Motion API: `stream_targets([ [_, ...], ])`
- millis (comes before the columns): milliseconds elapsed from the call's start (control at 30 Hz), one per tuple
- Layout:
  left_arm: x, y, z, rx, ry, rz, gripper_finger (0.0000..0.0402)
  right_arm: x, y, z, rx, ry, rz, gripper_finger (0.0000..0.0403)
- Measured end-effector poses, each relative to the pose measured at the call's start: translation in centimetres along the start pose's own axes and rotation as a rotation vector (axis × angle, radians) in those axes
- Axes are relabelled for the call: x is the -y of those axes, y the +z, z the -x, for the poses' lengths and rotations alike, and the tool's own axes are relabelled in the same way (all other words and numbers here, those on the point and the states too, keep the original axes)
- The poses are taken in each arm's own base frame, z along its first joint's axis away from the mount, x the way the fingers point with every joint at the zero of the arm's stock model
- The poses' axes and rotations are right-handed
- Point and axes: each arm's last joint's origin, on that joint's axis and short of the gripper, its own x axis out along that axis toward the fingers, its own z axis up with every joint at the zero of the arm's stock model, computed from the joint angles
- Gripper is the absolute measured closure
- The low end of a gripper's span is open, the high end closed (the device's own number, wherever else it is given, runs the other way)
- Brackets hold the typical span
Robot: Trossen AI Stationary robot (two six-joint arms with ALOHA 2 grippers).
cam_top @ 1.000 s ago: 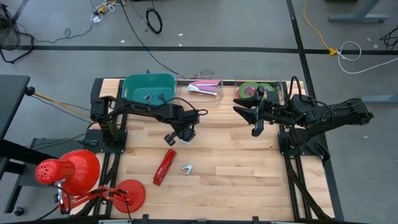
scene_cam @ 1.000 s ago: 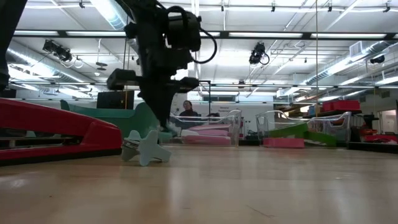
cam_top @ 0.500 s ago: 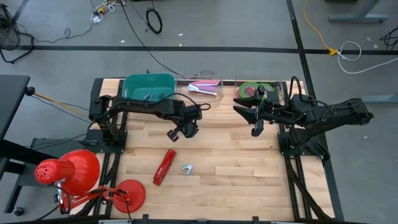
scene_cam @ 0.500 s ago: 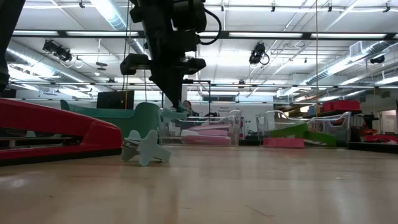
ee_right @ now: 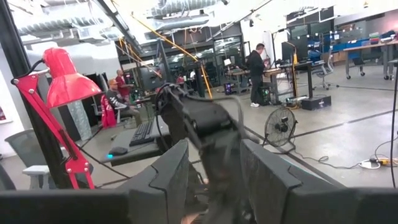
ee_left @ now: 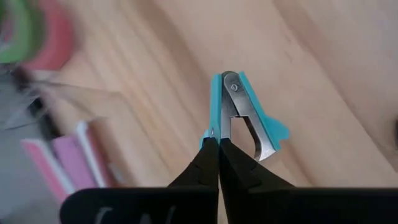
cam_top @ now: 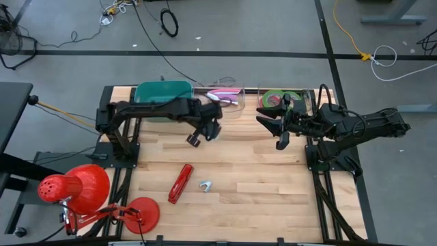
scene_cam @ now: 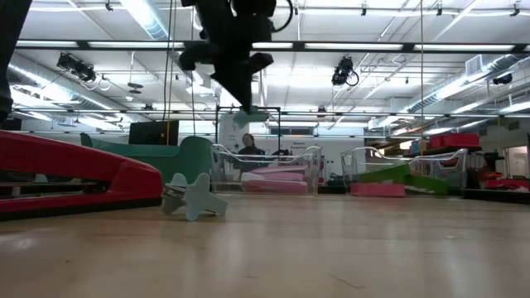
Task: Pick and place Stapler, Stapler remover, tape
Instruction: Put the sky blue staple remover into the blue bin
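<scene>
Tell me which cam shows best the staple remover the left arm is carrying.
Left wrist view: the teal staple remover sits mid-frame, pinched in the left gripper, metal claws clear. The low view shows it only as a small teal shape hanging under the arm. The high view hides it under the gripper. The right wrist view doesn't show it.

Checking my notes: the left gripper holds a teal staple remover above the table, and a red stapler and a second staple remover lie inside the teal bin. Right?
Not quite. The left gripper does hold the teal staple remover, but the high view shows the red stapler and second staple remover lying on the wooden table, not in the teal bin.
</scene>
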Motion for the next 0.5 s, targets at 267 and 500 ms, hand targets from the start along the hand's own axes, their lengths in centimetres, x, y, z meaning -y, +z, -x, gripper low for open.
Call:
stream_targets([
  [267, -2.9, -0.9, 3.7, -0.016, 0.073, 0.071, 0.0401, 0.0, 0.1, 0.0, 0.007, 0.001, -0.003, 0.0257],
  [500, -4.6, -2.3, 6.3, -0.038, 0.073, 0.174, 0.0401, 0.0, 0.1, 0.0, 0.007, 0.005, -0.003, 0.0257],
])
